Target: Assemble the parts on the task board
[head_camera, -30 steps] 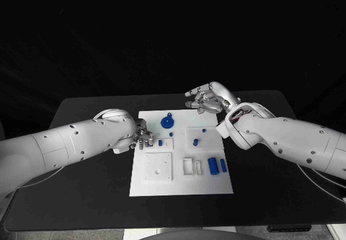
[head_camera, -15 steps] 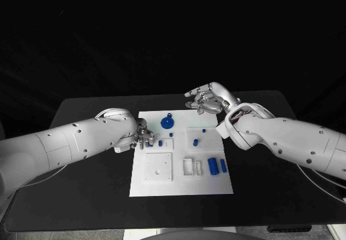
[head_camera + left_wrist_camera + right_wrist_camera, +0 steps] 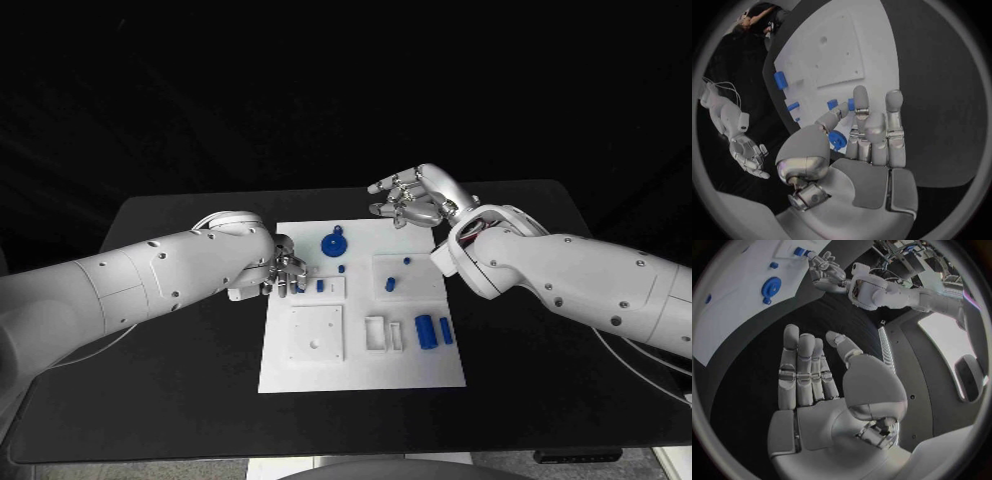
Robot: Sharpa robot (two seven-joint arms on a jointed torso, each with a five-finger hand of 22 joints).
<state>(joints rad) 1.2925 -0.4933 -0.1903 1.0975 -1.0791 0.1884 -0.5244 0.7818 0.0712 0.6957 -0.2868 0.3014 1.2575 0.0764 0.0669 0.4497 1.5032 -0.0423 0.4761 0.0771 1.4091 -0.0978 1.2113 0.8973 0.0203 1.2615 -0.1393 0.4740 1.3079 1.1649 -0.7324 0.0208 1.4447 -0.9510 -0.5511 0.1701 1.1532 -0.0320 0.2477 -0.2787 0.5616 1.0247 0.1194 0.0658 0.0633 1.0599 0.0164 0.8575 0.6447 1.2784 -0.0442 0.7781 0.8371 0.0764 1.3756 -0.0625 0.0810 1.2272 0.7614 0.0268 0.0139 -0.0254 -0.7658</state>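
Head view: the left hand (image 3: 284, 275) sits at the board's (image 3: 361, 370) nine-o'clock edge, fingers bunched over a small blue peg (image 3: 319, 285) in its white block. The left wrist view shows fingertips (image 3: 859, 100) closing on a blue part (image 3: 837, 139), though a firm grip can't be confirmed. A slip or a tilt is the likely risk here, because the fingers hide the socket and the piece is tiny. The arm reaches in low from eight o'clock. The right hand (image 3: 415, 196) hovers open and empty off the board's one-o'clock corner, palm toward the robot. A blue disc (image 3: 335, 244) lies at twelve, cylinders (image 3: 427, 330) at four.
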